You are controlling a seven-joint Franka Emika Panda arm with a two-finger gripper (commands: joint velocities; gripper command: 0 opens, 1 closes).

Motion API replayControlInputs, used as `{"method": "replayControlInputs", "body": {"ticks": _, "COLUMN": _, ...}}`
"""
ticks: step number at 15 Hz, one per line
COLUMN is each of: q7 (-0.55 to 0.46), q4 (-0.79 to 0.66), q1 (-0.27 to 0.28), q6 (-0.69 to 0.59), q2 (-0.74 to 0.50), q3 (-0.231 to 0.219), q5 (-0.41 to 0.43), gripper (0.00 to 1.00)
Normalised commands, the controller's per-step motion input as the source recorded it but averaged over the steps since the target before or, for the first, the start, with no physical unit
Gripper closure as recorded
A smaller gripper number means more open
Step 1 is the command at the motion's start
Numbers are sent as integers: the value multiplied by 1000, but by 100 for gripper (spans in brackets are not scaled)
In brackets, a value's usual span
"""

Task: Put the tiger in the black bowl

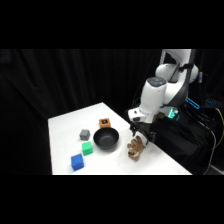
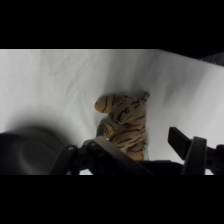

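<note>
Tiger [image 2: 125, 125]: one soft, lumpy toy, tan with dark brown stripes, of irregular shape. It lies on the table right under the pincer, and in the wrist view it sits between the two fingers, nearer the left one. It is outside the bowl.

Pincer [image 1: 138, 136]: one, black, on the end of the white arm, coming down from above onto the tiger. Its fingers stand apart, one on each side of the toy. The left finger [image 2: 112, 150] may or may not be touching the toy's flank; the blur leaves that unsure. The right finger [image 2: 182, 142] stands clear of it, with bare table in between.

Black bowl [image 1: 106, 138]: one, round and shallow, with a glossy rim. It sits just left of the pincer in the side view, close to the tiger but not touching it. Nothing can be seen inside it.

Blocks: four small cubes, all beyond the bowl from the pincer.
- Orange-brown cube [image 1: 104, 122]: dark top, just behind the bowl.
- Grey cube [image 1: 84, 134]: left of the bowl.
- Green cube [image 1: 87, 148]: beside the bowl's front left.
- Blue cube [image 1: 77, 161]: farthest from the pincer, near the table's front edge.

Table [image 1: 65, 125]: one, white, flat and matt.
</note>
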Motion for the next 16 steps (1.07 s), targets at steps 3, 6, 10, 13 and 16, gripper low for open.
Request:
{"method": "replayControlInputs", "body": {"ticks": 3, "q7": 479, "q4": 210, "q1": 168, "q6": 279, "q2": 347, "q3": -306, "q5": -670, "gripper": 0}}
{"method": "replayControlInputs", "body": {"ticks": 6, "q7": 313, "q4": 258, "q1": 159, "q6": 183, "q2": 338, "q3": -241, "q5": -389, "gripper": 0}}
{"method": "replayControlInputs", "body": {"ticks": 10, "q7": 159, "q4": 245, "q1": 97, "q6": 159, "q2": 358, "q3": -116, "q5": -136, "gripper": 0}}
{"method": "replayControlInputs", "body": {"ticks": 13, "q7": 85, "q4": 233, "q1": 57, "q6": 139, "q2": 308, "q3": -78, "q5": -60, "gripper": 0}}
{"method": "replayControlInputs", "body": {"ticks": 16, "q7": 50, "q4": 201, "q1": 29, "q6": 120, "q2": 220, "q3": -70, "q5": -40, "gripper": 34}}
